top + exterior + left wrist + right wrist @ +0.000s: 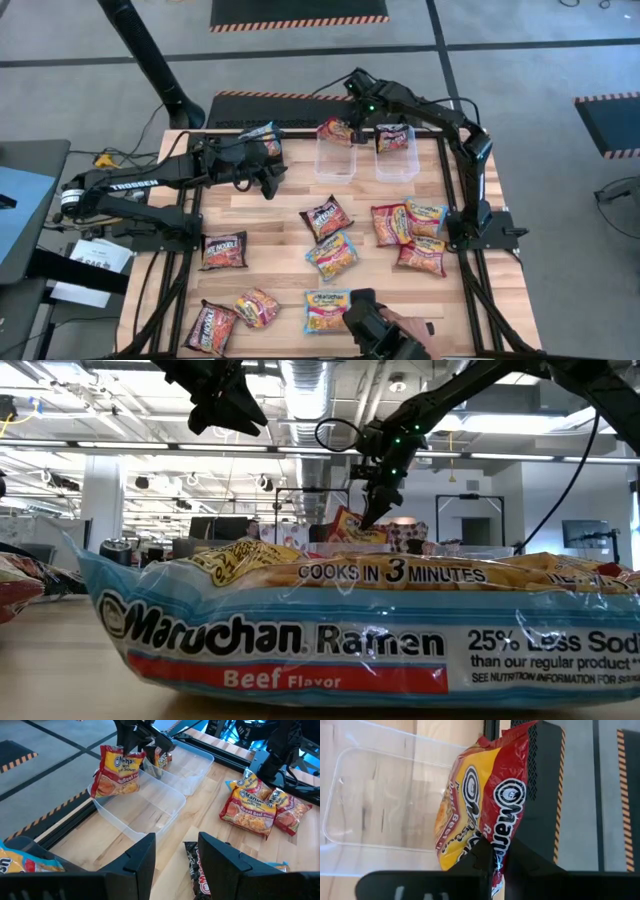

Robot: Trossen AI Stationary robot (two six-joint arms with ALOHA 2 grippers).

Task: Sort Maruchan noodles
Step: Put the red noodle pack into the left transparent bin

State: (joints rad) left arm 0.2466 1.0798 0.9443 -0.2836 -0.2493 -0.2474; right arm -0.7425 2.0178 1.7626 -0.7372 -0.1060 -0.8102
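Right gripper (pixel 352 118) is pinching a red ramen packet (pixel 335 131) over the empty clear bin (pixel 336 158) at the table's (pixel 280 215) far edge; neighbouring bin (pixel 396 160) holds one red packet (pixel 392 137). Left gripper (pixel 268 172) is apart, empty.

Both arms are matte black with jointed links; the left arm (pixel 130 188) carries white "TROSSEN" lettering, the right arm (pixel 440 118) a green light.

We see a table (pixel 290 215) of pale wood planks, smooth and faintly satin, framed by matt black metal rails (pixel 462 290). The two bins (pixel 150 805) are clear, glossy plastic. The red/orange packet (pixel 480 805), pinched in the right gripper (pixel 492 852), is shiny crinkled plastic film, as is the blue beef packet (pixel 350 630). The gripper's fingers (pixel 525 860) look like matt black plastic, though we cannot be sure.
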